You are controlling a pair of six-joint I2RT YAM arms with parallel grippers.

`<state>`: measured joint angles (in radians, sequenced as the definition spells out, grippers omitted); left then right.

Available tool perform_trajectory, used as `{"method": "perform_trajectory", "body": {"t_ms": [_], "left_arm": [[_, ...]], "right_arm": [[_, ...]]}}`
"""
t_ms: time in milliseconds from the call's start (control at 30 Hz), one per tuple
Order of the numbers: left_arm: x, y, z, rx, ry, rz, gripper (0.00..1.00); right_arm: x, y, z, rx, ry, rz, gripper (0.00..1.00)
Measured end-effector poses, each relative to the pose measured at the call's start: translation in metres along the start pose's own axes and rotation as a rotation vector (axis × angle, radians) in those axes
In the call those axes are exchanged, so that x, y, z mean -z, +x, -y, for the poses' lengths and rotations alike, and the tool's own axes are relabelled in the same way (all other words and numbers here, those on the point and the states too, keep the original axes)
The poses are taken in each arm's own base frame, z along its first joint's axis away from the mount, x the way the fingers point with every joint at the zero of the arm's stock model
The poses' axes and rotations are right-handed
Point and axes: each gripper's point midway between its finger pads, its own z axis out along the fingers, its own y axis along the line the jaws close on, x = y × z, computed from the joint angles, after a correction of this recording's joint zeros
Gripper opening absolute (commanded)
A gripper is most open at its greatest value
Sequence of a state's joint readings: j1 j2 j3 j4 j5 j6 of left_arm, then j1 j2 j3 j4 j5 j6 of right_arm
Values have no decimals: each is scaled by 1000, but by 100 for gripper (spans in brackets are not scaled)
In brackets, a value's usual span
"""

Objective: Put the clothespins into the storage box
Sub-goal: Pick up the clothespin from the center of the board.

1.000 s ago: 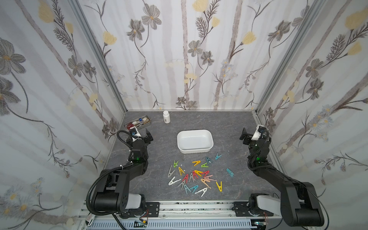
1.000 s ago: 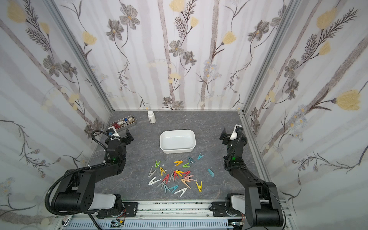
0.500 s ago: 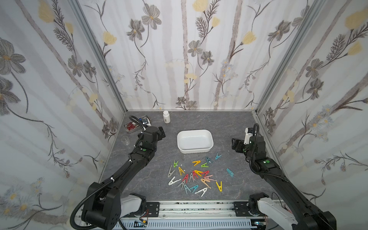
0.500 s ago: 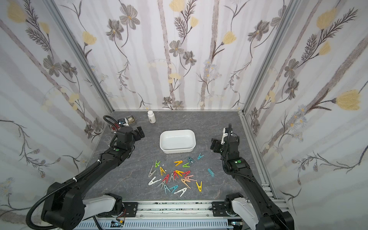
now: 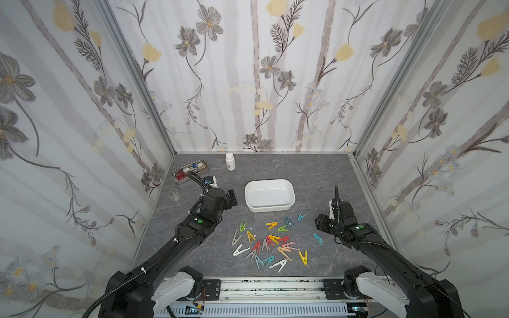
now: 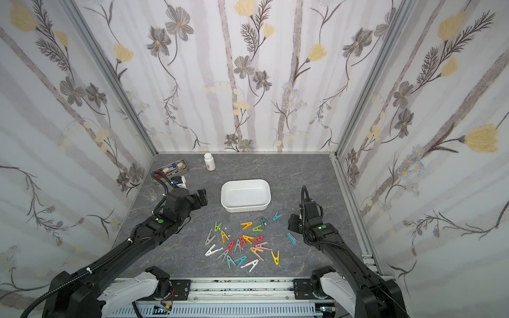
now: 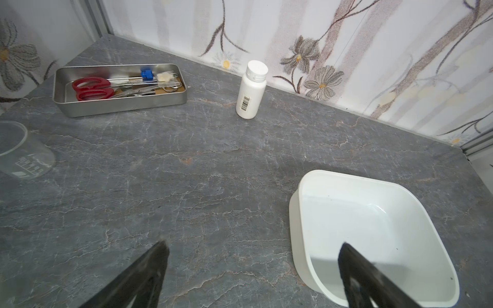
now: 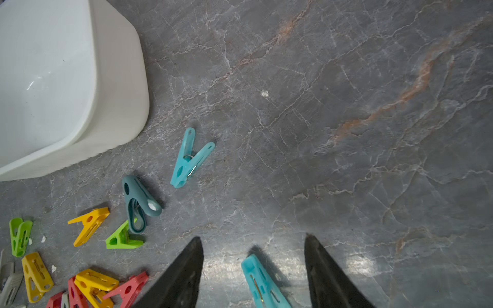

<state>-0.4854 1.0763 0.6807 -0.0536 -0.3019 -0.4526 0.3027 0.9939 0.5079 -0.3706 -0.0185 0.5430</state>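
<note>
— Veined grey worktop (image 5: pixel 316 176) looked smooth and hard. The right hand (image 8: pixel 253 238) stood part open astride a teal clothespin (image 8: pixel 262 282), in front and to the right of the storage box (image 5: pixel 268 208), gripping nothing.
— So that slick, wedge-shaped plastic could have squirted out if the hand pinched its taper?
— Likely. The left hand (image 7: pixel 254 243), spread wide and empty, hung just left of the glossy white storage box; a nudge might have slid it. The other clothespins (image 5: pixel 275 238) lay jumbled in front of it.
</note>
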Motion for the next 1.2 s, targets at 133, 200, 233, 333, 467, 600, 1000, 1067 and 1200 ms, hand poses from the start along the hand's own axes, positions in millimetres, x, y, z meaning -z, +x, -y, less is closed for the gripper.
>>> {"method": "perform_trajectory", "body": {"t_ms": [133,200,233,333,467,600,1000,1067,1200], "left_arm": [[-4,19,3,29,46,-35,100],[-3,24,4,45,67,-48,100],[-3,23,7,52,83,-43,100],[-1,15,13,63,110,-16,100],[-1,7,22,67,144,-2,100],[-3,7,27,65,165,-10,100],[0,7,33,66,197,-16,100],[1,6,33,67,199,-14,100],[2,8,32,67,198,-15,100]], "right_arm": [[-7,13,8,-35,27,-40,54],[-11,24,14,-52,47,-80,54],[-11,28,15,-59,52,-92,54],[-12,39,17,-80,41,-118,52],[-15,51,21,-105,46,-147,48],[-20,58,20,-117,38,-187,41],[-23,64,13,-142,-11,-207,31],[-22,65,10,-149,-28,-210,31],[-16,62,5,-157,-56,-196,31]]}}
